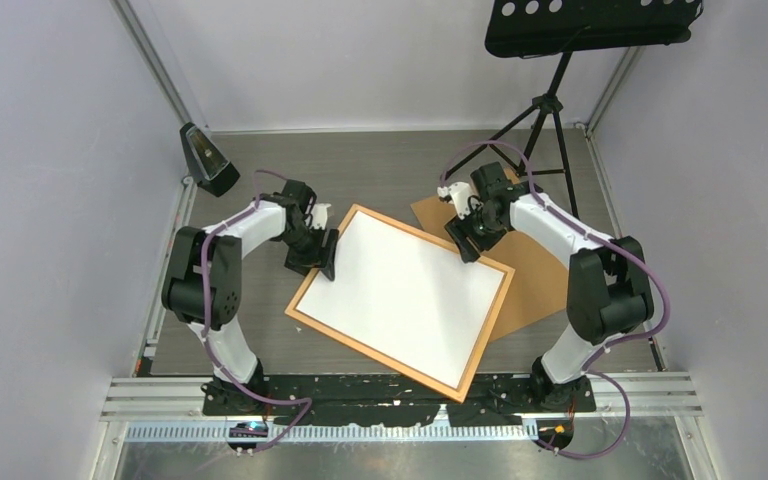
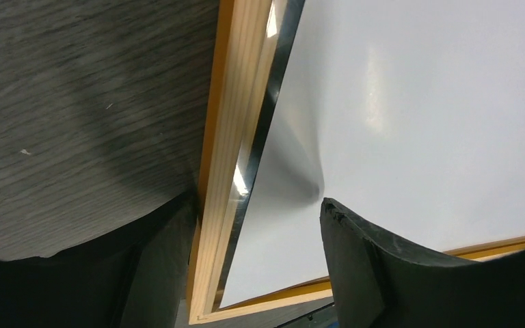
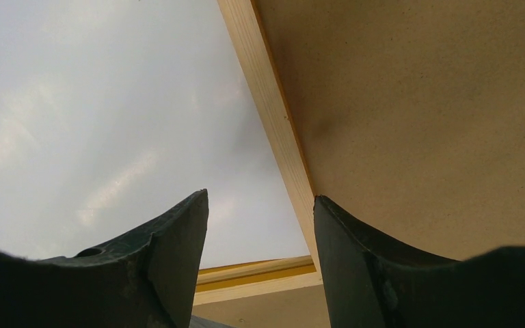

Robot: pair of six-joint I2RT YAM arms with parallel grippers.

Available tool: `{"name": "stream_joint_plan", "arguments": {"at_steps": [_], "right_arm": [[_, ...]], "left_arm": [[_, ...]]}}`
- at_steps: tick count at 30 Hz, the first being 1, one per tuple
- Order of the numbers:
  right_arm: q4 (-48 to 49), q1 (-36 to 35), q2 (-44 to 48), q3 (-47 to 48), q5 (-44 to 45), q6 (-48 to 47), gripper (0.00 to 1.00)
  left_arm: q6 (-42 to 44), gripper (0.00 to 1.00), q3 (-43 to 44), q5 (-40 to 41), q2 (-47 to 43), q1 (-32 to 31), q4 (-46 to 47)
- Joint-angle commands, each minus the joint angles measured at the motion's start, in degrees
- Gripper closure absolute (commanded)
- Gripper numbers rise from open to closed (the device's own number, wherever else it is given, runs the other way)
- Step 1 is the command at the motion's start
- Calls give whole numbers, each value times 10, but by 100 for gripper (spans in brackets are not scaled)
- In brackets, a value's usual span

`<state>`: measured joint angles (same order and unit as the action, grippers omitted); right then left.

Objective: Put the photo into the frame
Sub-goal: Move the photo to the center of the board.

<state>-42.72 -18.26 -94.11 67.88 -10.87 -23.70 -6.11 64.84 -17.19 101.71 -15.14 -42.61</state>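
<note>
Left gripper (image 2: 254, 203) is right up close with its jaws wide, straddling the left rail of the orange frame (image 2: 227, 137), one finger over the grey table (image 2: 75, 102) and the other over the photo (image 1: 405, 295). Photo's lying white side up inside the frame. Over on the right, the right gripper (image 3: 260, 197) is spread apart too, straddling the rail between the photo and the brown backing board (image 3: 417, 123).

We see the photo (image 1: 405, 295) lying white back up inside the frame (image 1: 371, 353), at the centre of the top view. The thin orange wooden frame lies flat, turned diagonally. By its left rail the photo's edge lies straight.
</note>
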Motion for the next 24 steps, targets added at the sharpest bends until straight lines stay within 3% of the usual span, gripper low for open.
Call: {"name": "stream_joint_plan", "arguments": {"at_steps": [1, 6, 24], "right_arm": [[10, 4, -14, 14, 7, -16, 36], [9, 6, -22, 20, -9, -11, 36], [-4, 6, -23, 48, -54, -4, 36]], "left_arm": [[-7, 31, -5, -21, 16, -6, 15], [-2, 35, 0, -14, 27, -8, 15], [15, 73, 7, -9, -16, 22, 13]]}}
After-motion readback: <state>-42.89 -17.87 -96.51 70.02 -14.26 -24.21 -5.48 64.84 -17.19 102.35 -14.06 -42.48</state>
